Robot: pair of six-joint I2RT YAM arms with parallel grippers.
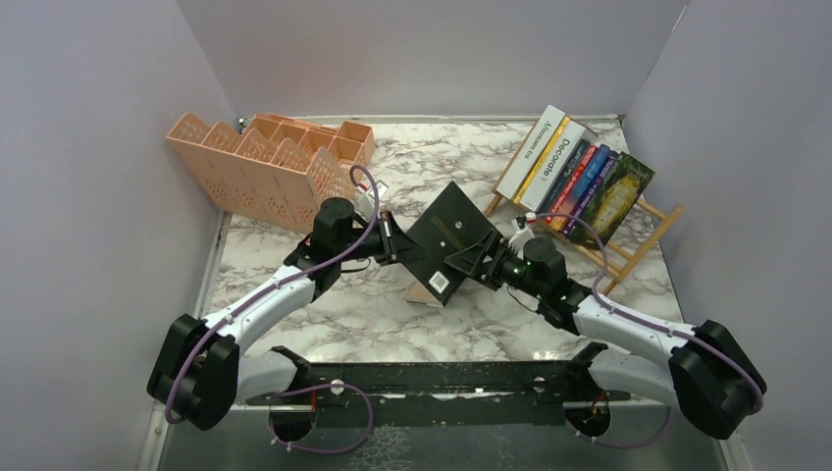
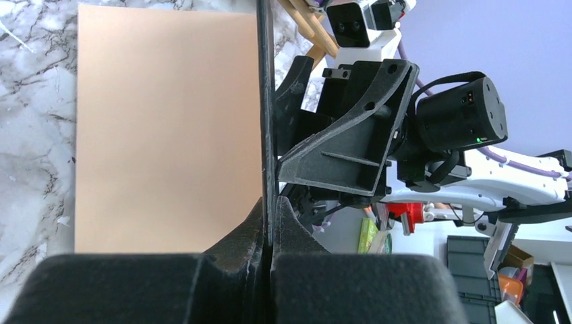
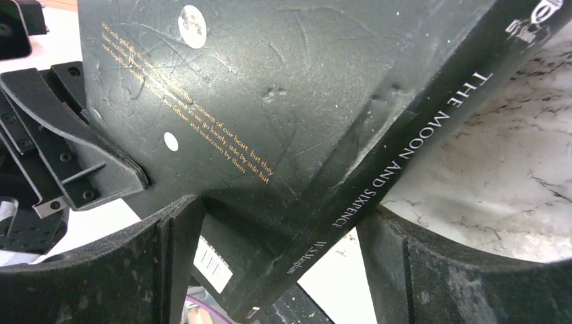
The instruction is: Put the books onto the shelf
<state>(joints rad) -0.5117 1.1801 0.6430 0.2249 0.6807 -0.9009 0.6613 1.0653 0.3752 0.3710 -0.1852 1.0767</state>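
Overhead, a grey-veined marble desk (image 1: 373, 314) sits boxed in by plain lilac walls (image 1: 422, 49). Mid-desk, the black book (image 1: 451, 231) hangs between both hands. The left hand (image 1: 396, 242) is clamped on its cover edge, and the right hand (image 1: 483, 258) is spread apart around the spine. Other books (image 1: 574, 177) lean in the wooden shelf (image 1: 643, 235) at the back right.

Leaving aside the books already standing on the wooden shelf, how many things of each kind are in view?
Books: 2, black book, tan book
Shelves: 1, wooden shelf
Organizers: 1, peach organizer
Arms: 2, left arm, right arm
Total: 6
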